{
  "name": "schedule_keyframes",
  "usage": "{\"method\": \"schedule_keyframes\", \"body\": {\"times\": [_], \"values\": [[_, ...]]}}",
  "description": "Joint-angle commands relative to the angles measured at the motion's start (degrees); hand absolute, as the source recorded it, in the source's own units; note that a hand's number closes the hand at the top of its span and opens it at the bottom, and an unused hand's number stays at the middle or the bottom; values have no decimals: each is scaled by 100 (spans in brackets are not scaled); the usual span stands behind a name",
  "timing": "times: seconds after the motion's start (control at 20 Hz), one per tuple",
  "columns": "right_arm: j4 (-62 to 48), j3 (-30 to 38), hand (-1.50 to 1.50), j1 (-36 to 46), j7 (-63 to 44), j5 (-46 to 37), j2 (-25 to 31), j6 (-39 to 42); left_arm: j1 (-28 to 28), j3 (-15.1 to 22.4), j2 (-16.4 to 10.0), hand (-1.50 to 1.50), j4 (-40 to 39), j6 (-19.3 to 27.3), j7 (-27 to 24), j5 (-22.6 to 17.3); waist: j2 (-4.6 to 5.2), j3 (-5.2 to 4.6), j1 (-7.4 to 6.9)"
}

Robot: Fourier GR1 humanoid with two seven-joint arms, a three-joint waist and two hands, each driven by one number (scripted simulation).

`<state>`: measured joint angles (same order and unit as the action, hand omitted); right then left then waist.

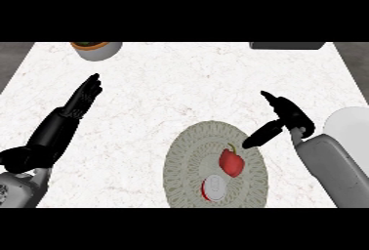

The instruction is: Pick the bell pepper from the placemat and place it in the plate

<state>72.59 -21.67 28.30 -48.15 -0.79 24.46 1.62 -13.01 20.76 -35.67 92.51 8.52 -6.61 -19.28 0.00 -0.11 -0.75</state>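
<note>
We see the glossy red bell pepper (231,163) lying on the round woven grey placemat (187,146), which sits by the near edge of the white marbled counter (180,83), slightly right of its middle. The pepper rests on the mat's right half, its long axis running roughly from far edge to near edge, with the green stem toward the far edge. A small red-and-white object (211,188) lies just beside it on the near side. Our right hand (294,118) hovers just off the mat's far-right rim, fingers spread and straight, holding nothing. Its thumb tip is near the stem but apart from it. So the pepper lies left of that hand and nearer the near edge, and the right hand is plainly the closer one. Our left hand (81,100) rests open toward the counter's left edge, well apart from the mat. The white round plate (347,124) shows at the right edge, partly hidden by the right forearm. We judge the grasp not yet begun: the hand would need to come leftward and down, closing across the pepper's short width.
</note>
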Motion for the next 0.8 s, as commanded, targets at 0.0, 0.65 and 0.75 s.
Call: {"method": "schedule_keyframes", "body": {"times": [0.0, 0.65, 0.75], "values": [[240, 107, -150, 432, -1348, 323, -84, 542, 234, -80, 81, 0, 20, -39, -137, 149, -15, 5, 45], [-612, 288, -150, 968, -2576, 1750, 73, 1511, 30, -226, 326, 0, -286, -247, -64, 262, 19, 4, 36], [-637, 392, -150, 1128, -2749, 1923, 186, 1481, -25, -129, 413, 0, -110, -97, 98, 480, 1, 7, 49]]}}
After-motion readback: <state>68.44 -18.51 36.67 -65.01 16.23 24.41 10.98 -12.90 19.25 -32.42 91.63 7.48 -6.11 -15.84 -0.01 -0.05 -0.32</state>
